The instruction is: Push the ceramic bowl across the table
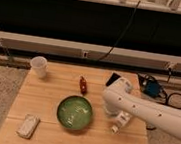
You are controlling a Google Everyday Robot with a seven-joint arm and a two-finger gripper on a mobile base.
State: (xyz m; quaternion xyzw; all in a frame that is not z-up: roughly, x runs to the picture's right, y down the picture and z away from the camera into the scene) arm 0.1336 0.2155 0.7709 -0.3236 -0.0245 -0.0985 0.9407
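One wooden table (44, 100) fills our view, with a white robot arm (149, 111) reaching in over its right side. We see the green ceramic bowl (74, 112) near the middle, and the gripper (119, 122) just right of it, apart; whether it is open or closed we cannot tell. A white cup (39, 66) stands far left, a pale packet (28, 126) near left, a small red object (83, 84) just beyond the bowl.

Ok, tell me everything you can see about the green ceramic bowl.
The ceramic bowl is round and glossy green, with a darker rim and pale glints inside. It sits upright on the table, near the middle front. The end effector hangs just to its right in the view, apart from it.
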